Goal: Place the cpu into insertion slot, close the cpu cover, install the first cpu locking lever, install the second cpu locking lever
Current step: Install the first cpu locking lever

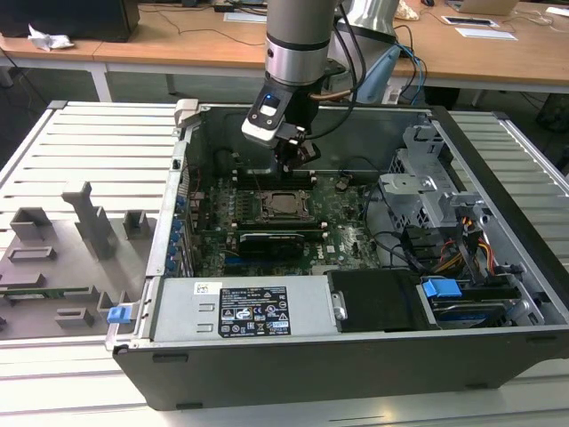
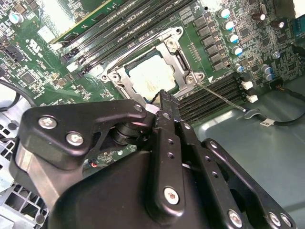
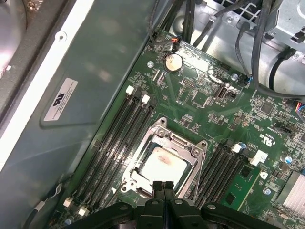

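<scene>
Starting w/ the exterior view: your arm reaches down into the open case (image 1: 356, 378). The gripper (image 1: 292, 162) hangs low over the board (image 1: 342, 233), just behind the slot (image 1: 267, 205) as that view sees it. The cpu (image 1: 284, 203) sits in the slot, metal top up. The case rests on a slatted table (image 1: 89, 133), w/ grey fixtures (image 1: 89, 222) at the exterior view's left.

Second wrist view: the gripper (image 2: 164, 98) has its fingers pressed together w/ nothing between them. The tip is right at the slot's edge; you can't tell if it touches. The cpu (image 2: 151, 78) lies flat, and the cover (image 2: 174, 50) is down around it, so the chip shows thru the window. One thin lever (image 2: 224, 98) angles out from a cover corner across the memory slots (image 2: 209, 102). Its hooked end is well apart from the slot, near the board's edge.

First wrist view: the gripper (image 3: 163, 185) tips meet in a closed line just beside the cpu (image 3: 162, 164), at the near side of the cover (image 3: 178, 143). Memory slots (image 3: 119, 138) flank both sides. A coin cell (image 3: 173, 62) and cables (image 3: 257, 43) sit further off.
</scene>
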`<action>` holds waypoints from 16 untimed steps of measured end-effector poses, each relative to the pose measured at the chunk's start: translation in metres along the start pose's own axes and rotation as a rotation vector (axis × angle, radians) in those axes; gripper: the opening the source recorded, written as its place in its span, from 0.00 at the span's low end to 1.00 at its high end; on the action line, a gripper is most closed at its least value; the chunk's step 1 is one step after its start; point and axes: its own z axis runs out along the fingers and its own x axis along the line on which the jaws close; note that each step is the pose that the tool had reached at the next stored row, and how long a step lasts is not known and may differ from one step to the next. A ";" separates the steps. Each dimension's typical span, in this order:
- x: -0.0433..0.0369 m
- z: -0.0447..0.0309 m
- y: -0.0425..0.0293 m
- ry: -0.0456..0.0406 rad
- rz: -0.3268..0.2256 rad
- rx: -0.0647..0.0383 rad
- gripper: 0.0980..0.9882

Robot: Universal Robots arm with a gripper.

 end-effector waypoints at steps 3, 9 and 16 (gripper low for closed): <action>0.0000 0.0000 0.0000 0.0001 -0.005 0.000 0.01; 0.0000 0.0000 0.0000 0.0006 -0.037 0.001 0.01; 0.0000 0.0000 0.0000 0.0017 -0.117 0.004 0.01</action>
